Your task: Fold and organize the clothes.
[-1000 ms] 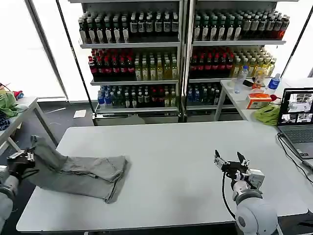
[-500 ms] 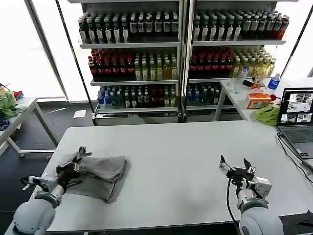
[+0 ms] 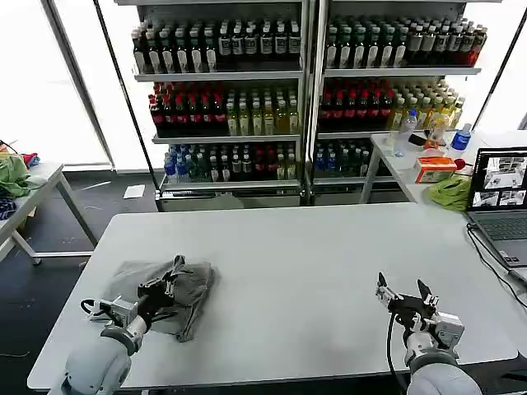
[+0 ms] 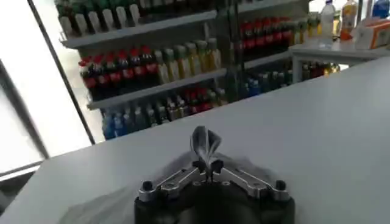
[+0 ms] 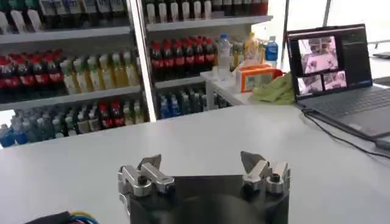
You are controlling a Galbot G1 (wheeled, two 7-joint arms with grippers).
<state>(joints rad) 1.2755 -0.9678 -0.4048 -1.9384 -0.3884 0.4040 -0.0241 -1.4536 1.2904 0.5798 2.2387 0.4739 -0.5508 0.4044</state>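
At the lower left of the head view, the left gripper has its fingers closed on a fold of the grey trousers, pinching a small peak of cloth at the near edge of the garment. The left wrist view confirms it: a tuft of fabric stands up from between the closed fingers. At the lower right of the head view, the right gripper hovers over bare table with its fingers spread wide and nothing between them; it appears idle.

The pair of trousers lies in the lower-left part of the white table, mostly flat and partly folded over into a rough rectangle. It looks light, thin and wholly limp, so it will likely sag and drag from any single pinch and will not keep a shape by itself. A hold on one layer at a hem or a waist corner would probably spread it better than a grab in the middle of the cloth. Cotton on a smooth table should slide easily.

Farther back stand shelves of bottled drinks, and a laptop sits at the right edge.
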